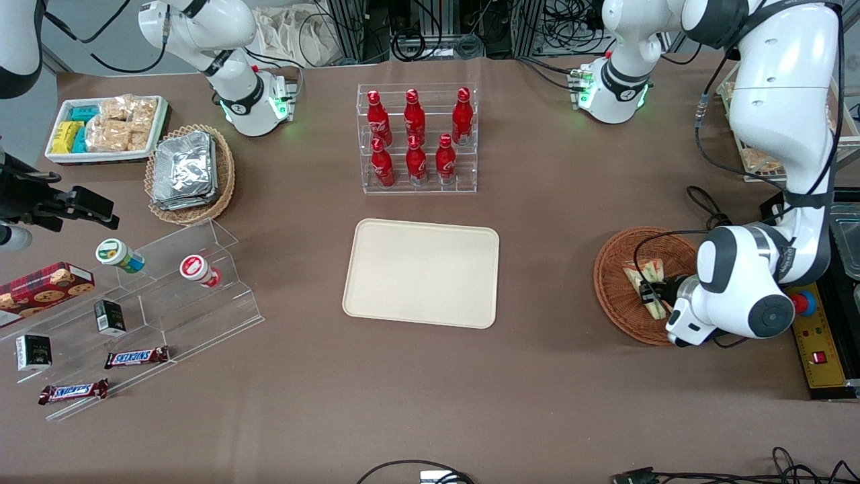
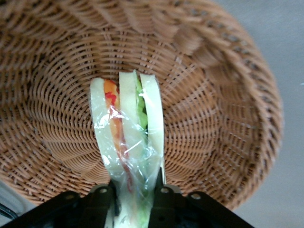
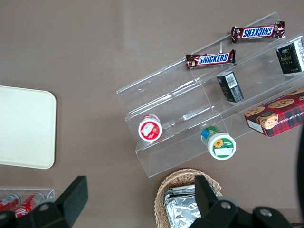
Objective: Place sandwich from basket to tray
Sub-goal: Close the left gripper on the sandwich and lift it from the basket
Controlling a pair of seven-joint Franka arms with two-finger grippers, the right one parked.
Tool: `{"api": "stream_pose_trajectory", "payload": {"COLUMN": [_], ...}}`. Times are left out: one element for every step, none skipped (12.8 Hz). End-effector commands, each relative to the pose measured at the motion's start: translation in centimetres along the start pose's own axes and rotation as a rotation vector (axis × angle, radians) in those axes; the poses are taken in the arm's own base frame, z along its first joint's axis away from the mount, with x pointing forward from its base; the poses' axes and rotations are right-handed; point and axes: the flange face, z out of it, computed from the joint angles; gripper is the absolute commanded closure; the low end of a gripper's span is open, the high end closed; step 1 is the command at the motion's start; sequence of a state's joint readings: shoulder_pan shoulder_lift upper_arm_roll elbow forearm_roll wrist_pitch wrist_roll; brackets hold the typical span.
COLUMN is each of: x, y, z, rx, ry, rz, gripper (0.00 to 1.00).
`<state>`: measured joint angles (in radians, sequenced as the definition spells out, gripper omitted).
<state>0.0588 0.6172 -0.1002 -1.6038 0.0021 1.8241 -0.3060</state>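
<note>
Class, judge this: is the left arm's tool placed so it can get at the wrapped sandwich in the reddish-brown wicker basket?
Probably yes. The tool is down inside the reddish-brown wicker basket, its fingers on either side of the clear-wrapped wedge sandwich; nothing blocks it.

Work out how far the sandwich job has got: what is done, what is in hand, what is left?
Done: the gripper has reached into the basket and its fingers are shut on the sandwich. In hand: the sandwich is gripped but sits over the basket's weave, not carried off. Left: lifting it out, moving it to the tray, which holds nothing, and releasing it.
</note>
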Motion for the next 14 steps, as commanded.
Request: {"api": "stream_pose_trajectory", "payload": {"x": [-3.2,-4.3,-5.7,-6.8,-7.9,-9.2,-10.5,-11.8,-12.9,-14.1,-15.1,-16.0,-16.7,-17.6], "y": [1.1,1.2,2.0,2.5,3.1,4.6,5.9,7.4,8.9,10.8,12.4,13.8,15.2,16.7], "z": [-5.8,-7.8,-9.6,-11.3,-12.6,-13.5,-14.4,-15.1,-15.6,-15.7,-16.2,-16.4,-16.3,-16.0], "rx": [-0.006,-0.007,-0.011,-0.013,-0.012,-0.015,-0.016,-0.017,-0.018,-0.018,-0.022,-0.026,-0.032,-0.036], "ry": [0.046,0.067,0.088,0.109,0.122,0.13,0.139,0.151,0.161,0.166,0.179,0.185,0.188,0.187], "rz": [0.015,0.021,0.047,0.065,0.081,0.108,0.125,0.157,0.193,0.23,0.261,0.28,0.274,0.262], "gripper": [0.91,0.91,0.91,0.91,0.91,0.91,0.91,0.91,0.91,0.91,0.91,0.91,0.91,0.91]}}
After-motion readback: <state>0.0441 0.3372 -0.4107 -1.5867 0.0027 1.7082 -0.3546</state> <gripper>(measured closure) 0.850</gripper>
